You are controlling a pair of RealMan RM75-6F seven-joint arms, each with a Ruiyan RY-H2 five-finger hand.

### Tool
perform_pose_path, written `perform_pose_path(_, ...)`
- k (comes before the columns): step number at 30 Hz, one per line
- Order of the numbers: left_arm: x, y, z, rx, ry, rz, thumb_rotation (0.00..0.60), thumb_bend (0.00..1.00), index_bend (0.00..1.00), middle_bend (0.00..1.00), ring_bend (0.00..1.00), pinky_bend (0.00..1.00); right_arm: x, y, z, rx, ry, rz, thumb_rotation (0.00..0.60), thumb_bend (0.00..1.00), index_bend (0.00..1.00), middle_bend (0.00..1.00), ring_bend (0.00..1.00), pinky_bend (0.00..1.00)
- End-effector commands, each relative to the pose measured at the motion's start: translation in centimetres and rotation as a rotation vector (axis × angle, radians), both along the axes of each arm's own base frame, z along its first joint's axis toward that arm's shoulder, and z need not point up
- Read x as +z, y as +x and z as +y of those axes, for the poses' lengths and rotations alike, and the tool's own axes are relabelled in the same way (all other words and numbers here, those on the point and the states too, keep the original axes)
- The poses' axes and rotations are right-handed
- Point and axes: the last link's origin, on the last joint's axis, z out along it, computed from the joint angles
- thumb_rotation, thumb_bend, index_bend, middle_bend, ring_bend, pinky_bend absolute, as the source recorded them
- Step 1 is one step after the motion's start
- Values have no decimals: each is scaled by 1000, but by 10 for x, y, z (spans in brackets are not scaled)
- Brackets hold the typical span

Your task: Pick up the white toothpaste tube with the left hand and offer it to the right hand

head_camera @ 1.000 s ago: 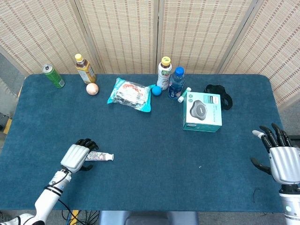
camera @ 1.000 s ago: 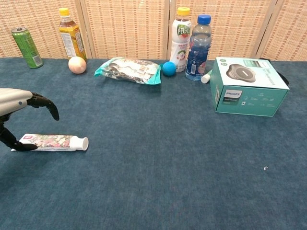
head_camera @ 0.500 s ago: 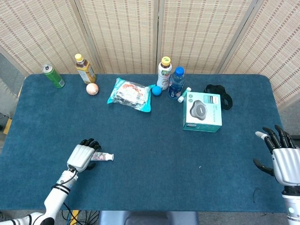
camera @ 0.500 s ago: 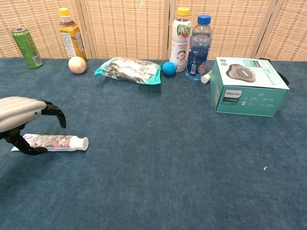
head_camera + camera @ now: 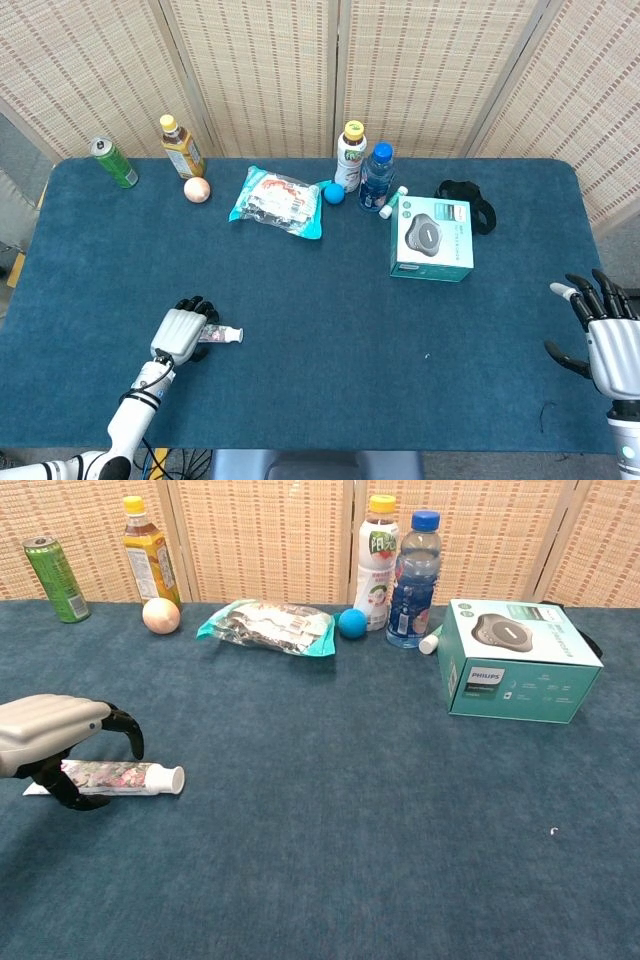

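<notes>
The white toothpaste tube (image 5: 122,777) with a flowery print lies flat on the blue table, cap end pointing right; the head view shows the tube (image 5: 222,336) sticking out from under my fingers. My left hand (image 5: 55,738) arches over the tube's flat tail end, dark fingers curled down on the far side and thumb low on the near side, not lifting it. In the head view the left hand (image 5: 181,333) covers that end. My right hand (image 5: 607,335) hovers at the table's right edge, fingers spread, holding nothing.
Along the back stand a green can (image 5: 54,565), a yellow-capped bottle (image 5: 145,550), a peach ball (image 5: 160,615), a snack bag (image 5: 268,625), a blue ball (image 5: 351,622) and two bottles (image 5: 398,562). A teal box (image 5: 514,660) sits at right.
My left hand has slid right and lowered over the tube's tail end, fingers curling round it. The right hand has drifted slightly right. The tube has not moved.
</notes>
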Motion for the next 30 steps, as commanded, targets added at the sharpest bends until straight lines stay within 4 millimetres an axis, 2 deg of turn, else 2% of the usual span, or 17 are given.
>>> perform_pose_path(1,-1,0,1,4,7,-5,600,223,356,220,113,150,1,0,0,4,-1,-3,600,65,267,192,15,146)
perform_pose_path(17,-8,-4,2,16,13,-10,600,224,382,220,113,151,3,0,5,7,-9,-11,600,66,267,196,15,146)
perform_pose_path(30,-5,-9,4,19,15,-24,600,231,418,239,115,150,4,3,8,18,-14,-16,600,65,266,207,15,146)
